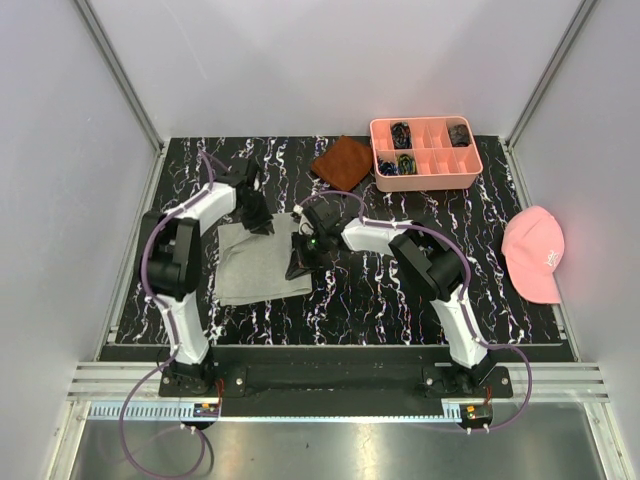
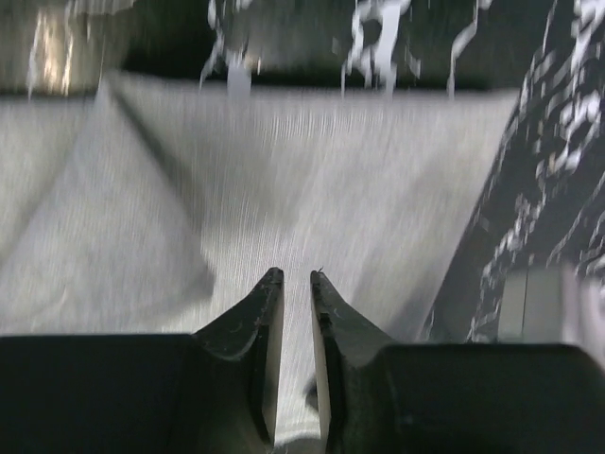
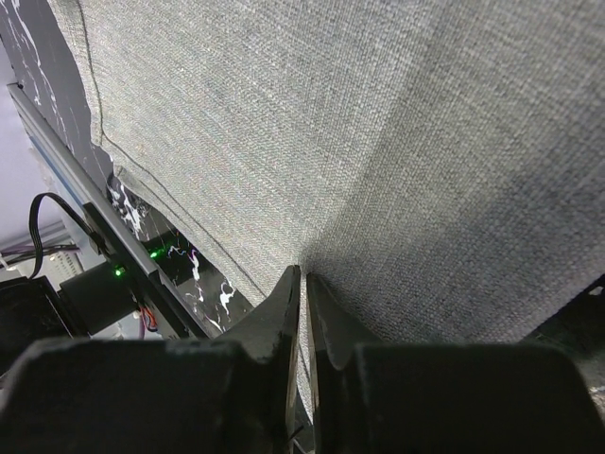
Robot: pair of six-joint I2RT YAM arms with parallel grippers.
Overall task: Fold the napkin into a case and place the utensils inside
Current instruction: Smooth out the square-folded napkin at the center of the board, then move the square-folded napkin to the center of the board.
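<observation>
Tabletop (image 1: 400,300), black with white veins, shows whole only from above, with the grey napkin (image 1: 250,270) lying left of centre and both arms over its far right corner. Only the wrist views give us the grips. The right gripper (image 3: 302,276) is pinched nearly closed on a lifted fold. The left gripper (image 2: 296,276) is a narrow slit with nothing between its tips. We find the left wrist view blurred, and from above the arms hide that corner.

Two white-and-black arms with purple cabling.
The left arm (image 1: 172,255) and right arm (image 1: 455,315) have white link shells, black joint housings and black bases; thin purple cables (image 1: 146,265) loop along each. The left gripper (image 2: 296,276) and right gripper (image 3: 302,274) have matte black tapered fingers.
</observation>
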